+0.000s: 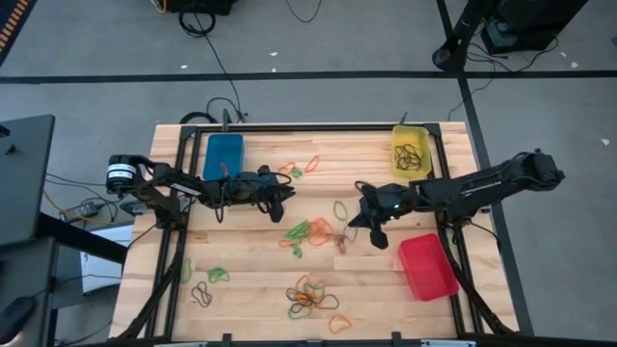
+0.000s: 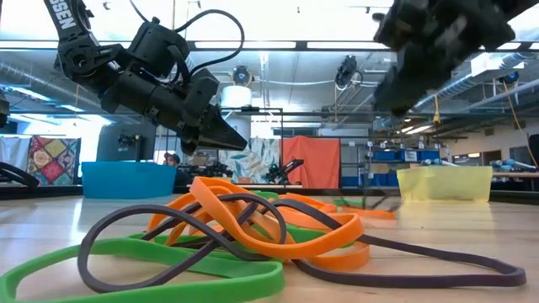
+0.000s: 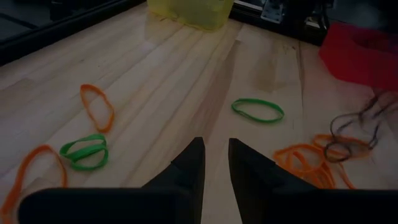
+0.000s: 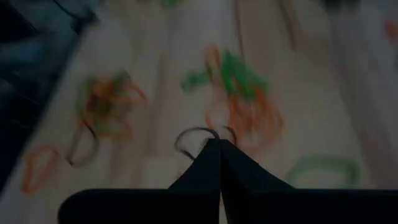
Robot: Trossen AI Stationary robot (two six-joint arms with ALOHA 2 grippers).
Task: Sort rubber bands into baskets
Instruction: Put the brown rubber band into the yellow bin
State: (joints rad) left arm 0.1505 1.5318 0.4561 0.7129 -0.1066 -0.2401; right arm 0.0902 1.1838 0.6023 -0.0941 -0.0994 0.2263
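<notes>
Plastic baskets number three: blue basket (image 1: 224,155), yellow basket (image 1: 411,154), red basket (image 1: 427,267). Between them, right gripper (image 1: 353,221) pinches a dark rubber band (image 4: 194,138); left gripper (image 1: 285,197) is slightly parted, empty.

I see three small baskets on the table: a blue basket (image 1: 224,155) just behind my left end effector (image 1: 285,196), a yellow basket (image 1: 411,151) holding dark bands behind my right end effector (image 1: 359,214), and a red basket (image 1: 426,265) beside it, nearer the front. Orange, green and dark rubber bands (image 1: 310,232) lie loose between the two end effectors, with another tangled cluster (image 1: 310,297) farther forward.
</notes>
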